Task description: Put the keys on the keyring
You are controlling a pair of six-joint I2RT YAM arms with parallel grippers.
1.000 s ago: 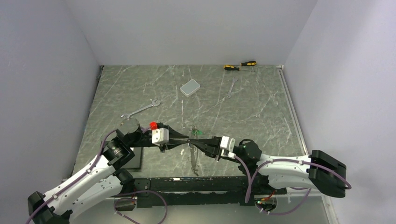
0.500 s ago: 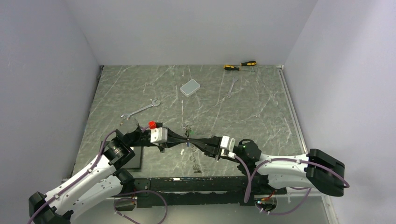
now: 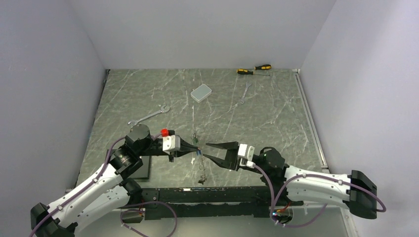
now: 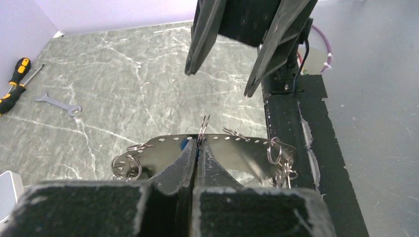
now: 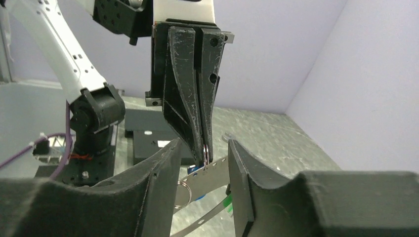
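Down at the near edge, both arms reached inward and low, claws nose to nose over the table [image 3: 276, 123]. The left gripper [image 4: 198, 148] was pinched tight with no gap between its fingers, clamped on a thin wire ring of the keyring [image 4: 237, 148]. That was a silvery perforated band with small rings hung on it, and it lay across just past the fingertips. In the overhead view a chain-like tail hung from the pinch toward the near edge.

The right gripper [image 3: 205, 150] stood partly open, one finger on each side of the left claw's tip. It was level with the pinch point but touched nothing, and the keyring sat just beyond its fingertips.

A blue key [image 5: 197, 170] peeked out beneath the band, right by the clamped fingers, and a green key [image 5: 227, 200] showed just below that. Whether either was threaded on, I couldn't tell.

Farther out, well clear of both claws, a wrench [image 3: 149, 115] lay left of centre. Beyond it sat a grey box [image 3: 201, 92], with a smaller wrench [image 3: 245, 92] to its right. Two screwdrivers [image 3: 254, 69] lay against the far wall — nothing but the keyring stood between the claws.
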